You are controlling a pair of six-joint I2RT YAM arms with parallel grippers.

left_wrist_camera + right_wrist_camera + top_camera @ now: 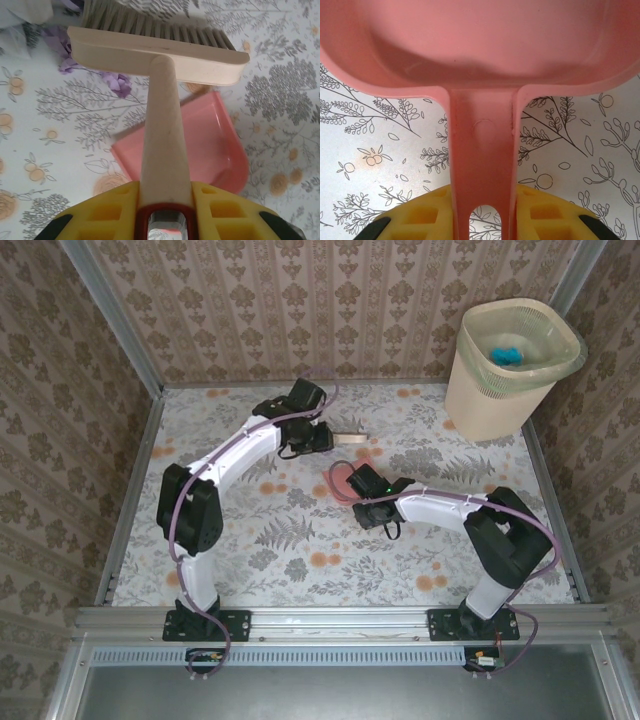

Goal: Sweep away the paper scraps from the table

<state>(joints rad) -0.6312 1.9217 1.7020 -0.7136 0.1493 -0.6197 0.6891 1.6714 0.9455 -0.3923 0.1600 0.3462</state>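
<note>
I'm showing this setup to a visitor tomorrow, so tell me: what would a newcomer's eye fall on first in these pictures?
Probably the cream brush, its handle clamped in the left jaws, with purple paper scraps lying by its head on the leaf-print table. Next comes the pink dustpan, held by its handle in the right jaws, close in front of the brush. In the far right corner stands a pale wastebasket with a teal-blue wad inside.

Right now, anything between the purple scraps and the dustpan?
Nothing visible does. In the left wrist view the purple scraps lie at the near edge of the brush, and only bare table separates them from the pink dustpan.
</note>
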